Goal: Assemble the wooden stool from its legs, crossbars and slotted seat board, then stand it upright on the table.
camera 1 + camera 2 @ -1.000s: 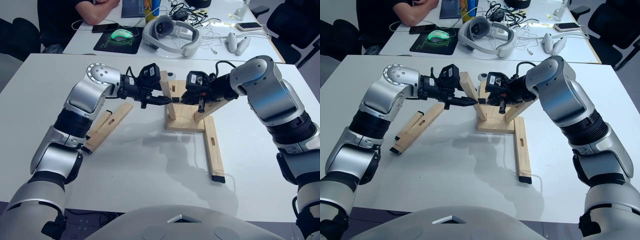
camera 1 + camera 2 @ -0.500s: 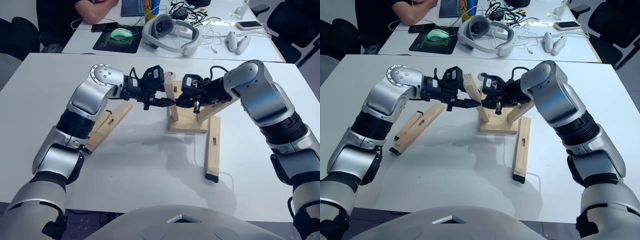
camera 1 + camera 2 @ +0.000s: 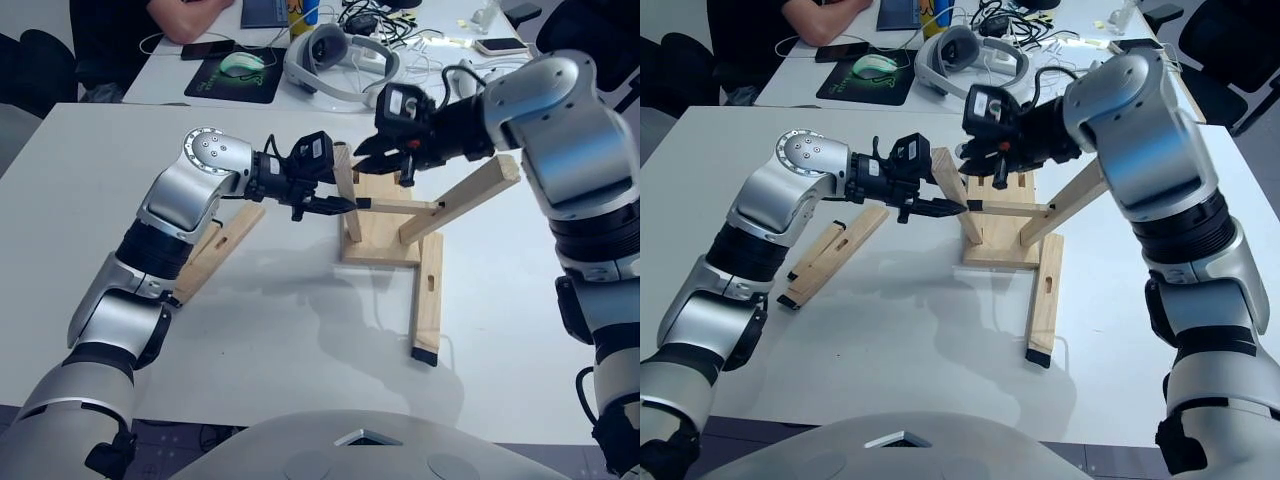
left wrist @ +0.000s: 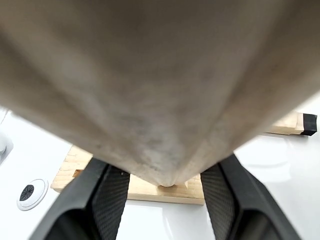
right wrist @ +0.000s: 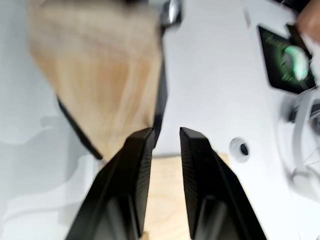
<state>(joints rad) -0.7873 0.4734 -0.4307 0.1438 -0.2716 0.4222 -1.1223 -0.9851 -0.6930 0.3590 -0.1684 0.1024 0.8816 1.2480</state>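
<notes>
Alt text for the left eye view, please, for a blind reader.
A robot works on a half-built stool on a white table: left gripper at a tilted pale wooden leg, right gripper open above the thin wooden crossbar. A loose slotted wooden leg lies nearby.

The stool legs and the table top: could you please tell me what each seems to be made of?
Stool legs: pale wood, seemingly unvarnished, with matte tan faces and cut slots. Their dark end caps are perhaps rubber or plastic. Table: a smooth, white, matte top, possibly laminate.
</notes>
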